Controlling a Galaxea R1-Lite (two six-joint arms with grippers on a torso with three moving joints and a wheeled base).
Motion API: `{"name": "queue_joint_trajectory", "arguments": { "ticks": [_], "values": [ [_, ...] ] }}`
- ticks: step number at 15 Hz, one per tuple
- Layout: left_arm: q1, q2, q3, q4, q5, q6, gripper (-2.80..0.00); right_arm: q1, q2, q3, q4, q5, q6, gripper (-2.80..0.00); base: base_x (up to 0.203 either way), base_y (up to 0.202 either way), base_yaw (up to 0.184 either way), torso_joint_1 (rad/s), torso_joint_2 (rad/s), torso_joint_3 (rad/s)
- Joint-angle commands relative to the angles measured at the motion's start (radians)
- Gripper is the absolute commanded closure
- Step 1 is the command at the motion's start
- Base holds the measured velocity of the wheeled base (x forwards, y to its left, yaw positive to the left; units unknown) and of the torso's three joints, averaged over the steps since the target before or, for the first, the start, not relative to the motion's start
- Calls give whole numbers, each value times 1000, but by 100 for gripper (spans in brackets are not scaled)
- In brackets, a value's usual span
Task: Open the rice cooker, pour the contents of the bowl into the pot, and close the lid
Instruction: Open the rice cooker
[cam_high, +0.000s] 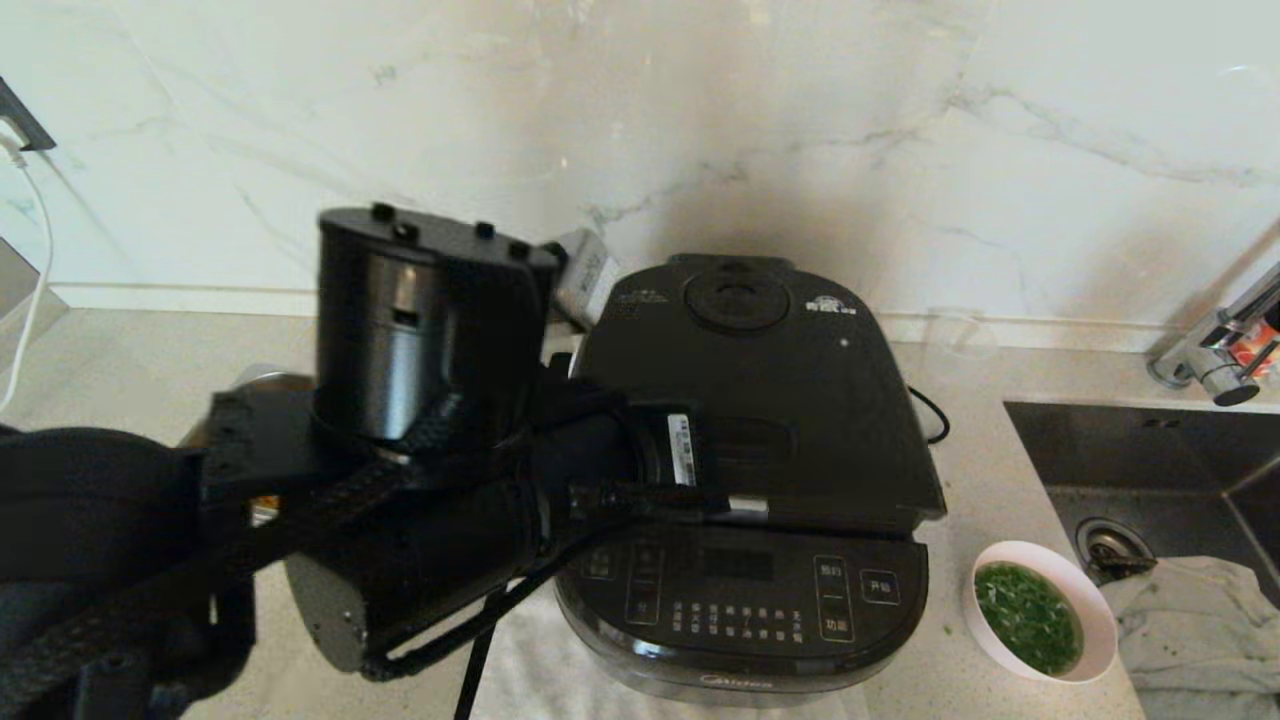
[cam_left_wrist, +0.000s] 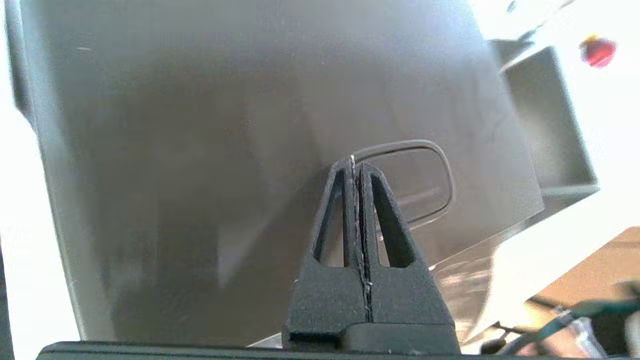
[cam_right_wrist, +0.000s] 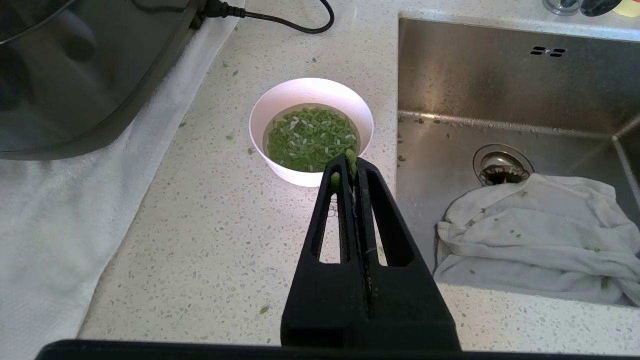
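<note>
The black rice cooker (cam_high: 745, 590) stands mid-counter with its lid (cam_high: 800, 400) down, so the pot is hidden. My left arm (cam_high: 600, 470) reaches over the lid from the left. In the left wrist view my left gripper (cam_left_wrist: 356, 162) is shut and empty, its tips at the edge of an oval recess (cam_left_wrist: 420, 185) in the lid (cam_left_wrist: 200, 150). The white bowl (cam_high: 1105, 610) sits right of the cooker with green contents (cam_high: 1030, 615) in liquid. My right gripper (cam_right_wrist: 352, 160) hangs shut just short of the bowl (cam_right_wrist: 310, 87), with a few green bits stuck to its tips.
A steel sink (cam_high: 1150, 470) lies right of the bowl, with a crumpled white cloth (cam_right_wrist: 530, 235) in it and a tap (cam_high: 1220, 350) behind. A white towel (cam_right_wrist: 50, 225) lies under the cooker. Its power cord (cam_right_wrist: 300, 25) trails on the counter. A marble wall stands behind.
</note>
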Motion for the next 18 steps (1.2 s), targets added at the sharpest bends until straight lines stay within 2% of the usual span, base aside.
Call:
{"name": "queue_joint_trajectory", "arguments": {
  "ticks": [1,6,10,11,13,15,18],
  "values": [
    [-1,-85,-77,11,-4,-2,0,0,1,-1,0,0,0,0,0,0,0,0,0,0],
    [0,-215,-222,23,-7,14,0,0,1,0,0,0,0,0,0,0,0,0,0,0],
    [-1,-354,-273,34,-8,114,0,0,1,-1,-1,0,0,0,0,0,0,0,0,0],
    [-1,-398,-283,69,-8,124,0,0,1,0,0,0,0,0,0,0,0,0,0,0],
    [-2,-499,-286,248,-29,127,0,0,1,0,0,0,0,0,0,0,0,0,0,0],
    [-2,-583,-191,424,-101,124,0,0,1,0,0,0,0,0,0,0,0,0,0,0],
    [-2,-620,20,515,-185,121,0,0,1,0,0,0,0,0,0,0,0,0,0,0]
  ]
}}
